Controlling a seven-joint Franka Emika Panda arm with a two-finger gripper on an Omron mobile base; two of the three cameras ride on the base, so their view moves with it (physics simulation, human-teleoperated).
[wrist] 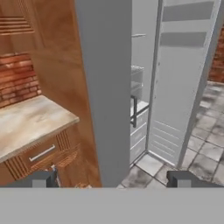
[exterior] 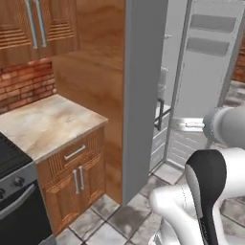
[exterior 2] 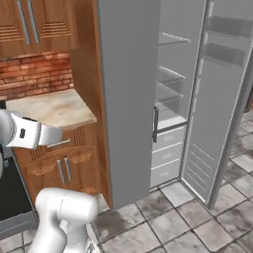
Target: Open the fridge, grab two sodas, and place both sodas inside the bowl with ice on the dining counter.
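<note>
The tall grey fridge (exterior: pixel 143 95) (exterior 2: pixel 128 99) (wrist: pixel 105 87) stands ahead. Its right door (exterior: pixel 206 72) (exterior 2: pixel 217 99) (wrist: pixel 179 78) is swung wide open. Inside are clear glass shelves (exterior 2: pixel 170 91) and pale drawers (exterior 2: pixel 165 153). A dark bar handle (exterior 2: pixel 156 124) shows at the edge of the other door. My gripper (wrist: pixel 113 180) is open, its two dark fingertips (wrist: pixel 41 179) spread far apart with nothing between them. It hangs back from the fridge and faces the fridge's grey closed left door. The sodas, the bowl, the ice and the dining counter are out of view.
A marble worktop (exterior: pixel 43 122) on wooden cabinets (exterior: pixel 76 177) adjoins the fridge on the left, under a brick wall (exterior: pixel 24 86) and upper cabinets (exterior: pixel 38 24). A black oven (exterior: pixel 14 201) sits at the far left. Grey tiled floor (exterior 2: pixel 188 217) spreads before the open door.
</note>
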